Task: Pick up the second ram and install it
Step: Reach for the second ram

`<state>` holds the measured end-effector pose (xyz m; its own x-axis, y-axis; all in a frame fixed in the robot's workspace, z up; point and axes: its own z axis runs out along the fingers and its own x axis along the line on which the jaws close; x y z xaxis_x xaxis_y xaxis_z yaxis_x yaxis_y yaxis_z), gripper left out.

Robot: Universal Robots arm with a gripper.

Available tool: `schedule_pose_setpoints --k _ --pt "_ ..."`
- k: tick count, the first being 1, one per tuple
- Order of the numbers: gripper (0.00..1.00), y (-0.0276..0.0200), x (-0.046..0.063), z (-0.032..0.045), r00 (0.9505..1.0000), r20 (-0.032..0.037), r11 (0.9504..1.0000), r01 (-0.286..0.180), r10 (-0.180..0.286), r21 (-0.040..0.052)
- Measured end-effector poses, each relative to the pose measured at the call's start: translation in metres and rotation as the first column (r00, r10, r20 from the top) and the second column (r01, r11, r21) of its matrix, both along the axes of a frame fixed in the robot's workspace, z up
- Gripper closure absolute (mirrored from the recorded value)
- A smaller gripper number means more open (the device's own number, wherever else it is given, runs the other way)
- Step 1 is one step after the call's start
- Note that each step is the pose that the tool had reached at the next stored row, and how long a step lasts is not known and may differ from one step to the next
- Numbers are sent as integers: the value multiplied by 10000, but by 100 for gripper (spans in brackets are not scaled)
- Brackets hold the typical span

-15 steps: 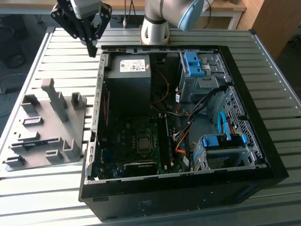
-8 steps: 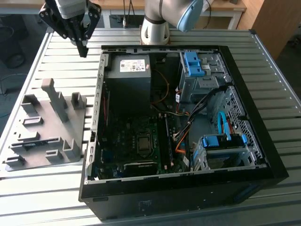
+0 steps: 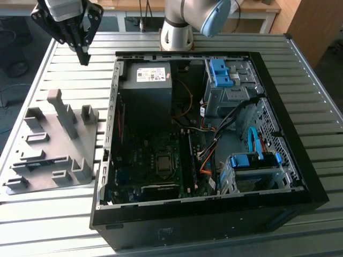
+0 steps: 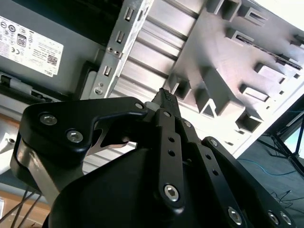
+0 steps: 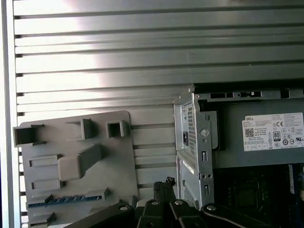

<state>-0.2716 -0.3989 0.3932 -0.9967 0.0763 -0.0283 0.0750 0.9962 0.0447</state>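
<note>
Hovering stage, pick not started. Gripper (image 3: 84, 58) hangs high over the table (image 3: 48, 227), past the tray's (image 3: 56, 179) far end and well apart from it. Its fingers are pinched together to a point with nothing between them. The second wrist view shows the gripper (image 4: 166, 97) the same way: clenched and empty.

Ram (image 5: 61, 200) sits on edge in the tray's long slot, at the tray end away from the upright posts. So the install half isn't begun either. Case (image 3: 214, 230) lies just beside the tray, lid off. The sockets (image 3: 190, 155) are deep inside it, well apart from the tray. Can't tell whether a stick already sits in them.

My read on what a grasp calls for:
- Fingers opened first.
- Closing line set across the ram's thin faces, centred along its length.
- Straight descent, so the fingertips don't clip the tray walls.

Ram's look: in the first wrist view only the top edge shows, a thin straight bluish strip running the length of the slot. It looks level, not cocked. Board colour, chips and label can't be told from here.

Little of it stands proud of the tray, so purchase is small. An off-centre pinch would probably tilt it on lift.
</note>
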Motion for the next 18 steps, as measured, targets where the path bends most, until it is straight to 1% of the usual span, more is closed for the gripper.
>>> schedule_pose_setpoints --k 13,18 --pt "90 0 -418 0 10000 13 10000 0 0 0" --pt "90 0 -547 -1 10000 14 10000 -1 1 -1"
